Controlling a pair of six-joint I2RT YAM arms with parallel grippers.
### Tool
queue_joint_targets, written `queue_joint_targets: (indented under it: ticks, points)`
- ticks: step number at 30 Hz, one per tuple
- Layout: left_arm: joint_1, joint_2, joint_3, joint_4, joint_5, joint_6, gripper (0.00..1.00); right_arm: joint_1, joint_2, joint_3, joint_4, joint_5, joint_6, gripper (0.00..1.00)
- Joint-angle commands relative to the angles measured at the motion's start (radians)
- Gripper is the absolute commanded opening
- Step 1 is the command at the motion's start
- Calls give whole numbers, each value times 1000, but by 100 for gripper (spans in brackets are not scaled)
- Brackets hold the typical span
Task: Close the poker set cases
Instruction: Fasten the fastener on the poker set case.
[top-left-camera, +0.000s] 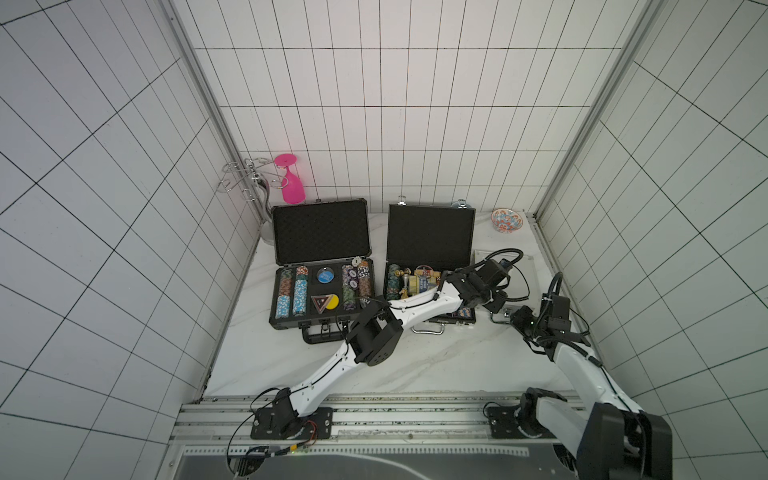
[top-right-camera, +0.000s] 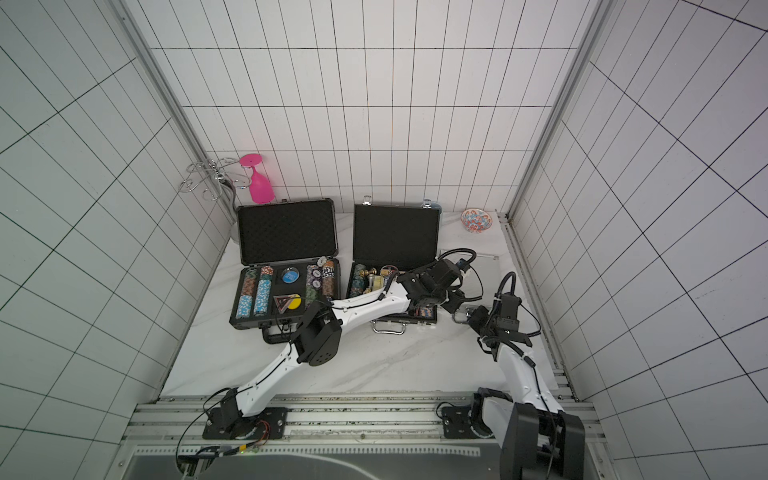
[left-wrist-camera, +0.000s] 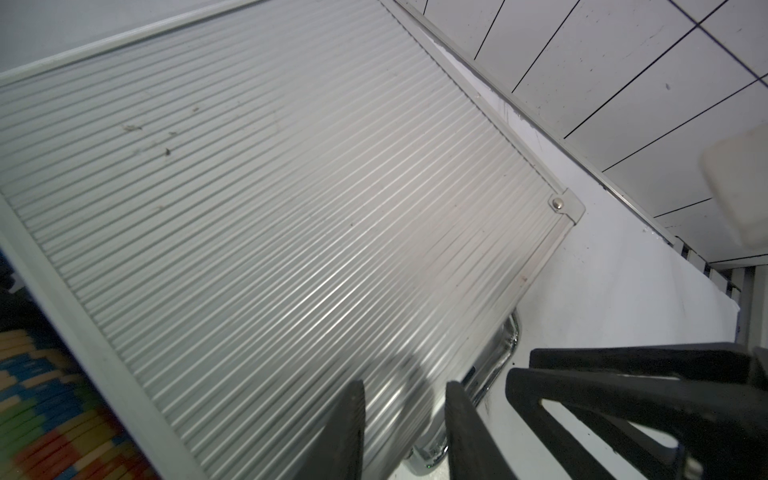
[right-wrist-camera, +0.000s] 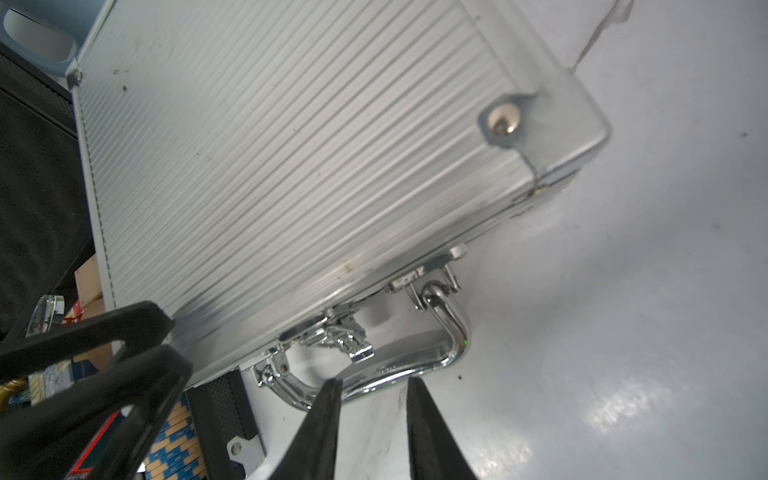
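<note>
3 poker set cases lie on the white table (top-left-camera: 374, 365). the large dark-grey case (top-left-camera: 320, 232) is at the left and the medium black case (top-left-camera: 430, 237) is in the middle. both are open, with lids upright and chips showing. the small silver case (left-wrist-camera: 291, 187) is at the right, just beside the black one, with its ribbed lid down.

the left gripper (left-wrist-camera: 405, 388) reaches across over the front edge of that lid. its jaws are narrowly apart and hold nothing. the right gripper (right-wrist-camera: 376, 384) sits at the chrome handle (right-wrist-camera: 451, 332), also with a narrow gap. whether its tips touch the handle cannot be told.

a patterned bowl (top-left-camera: 506, 220) stands at the back right.
</note>
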Motion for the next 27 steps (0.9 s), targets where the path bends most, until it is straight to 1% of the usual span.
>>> queue_joint_targets:
  ticks: [1, 3, 7, 14, 23, 27]
  points:
    - [7, 103, -46, -232, -37, -3, 32, -6, 19, 61, 24, -5, -3, 29]
    - [8, 96, -65, -216, -28, -7, 29, -6, 33, 51, 36, -11, 1, 26]
    - [8, 63, -107, -171, -30, -15, 29, -5, 37, 39, 69, -22, 7, 21]
    - [8, 60, -104, -179, -39, -16, 27, 2, 82, 36, 122, -39, 27, 14]
    - [8, 61, -106, -177, -32, -17, 26, 20, 86, 7, 142, -32, 46, 11]
    - [8, 60, -124, -173, -31, -19, 26, 25, 61, -12, 138, -23, 52, 10]
